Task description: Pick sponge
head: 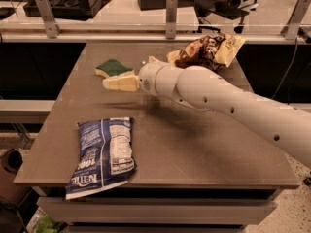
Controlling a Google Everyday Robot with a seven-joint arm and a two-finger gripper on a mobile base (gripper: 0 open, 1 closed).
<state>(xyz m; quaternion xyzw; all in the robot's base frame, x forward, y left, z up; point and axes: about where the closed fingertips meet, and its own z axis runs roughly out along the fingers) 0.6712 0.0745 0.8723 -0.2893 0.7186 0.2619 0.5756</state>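
Note:
The sponge (112, 67), dark green on top over pale yellow foam, lies flat on the brown table (194, 144) at its far left. My gripper (108, 83) reaches in from the right on a thick white arm. Its pale yellow fingers (120, 83) point left and hover just in front of the sponge, a little above the table. Nothing is held in it.
A blue and white snack bag (103, 152) lies at the table's front left. A brown and yellow snack bag (206, 50) lies at the far right, behind my arm. A counter with metal posts (171, 14) runs behind the table.

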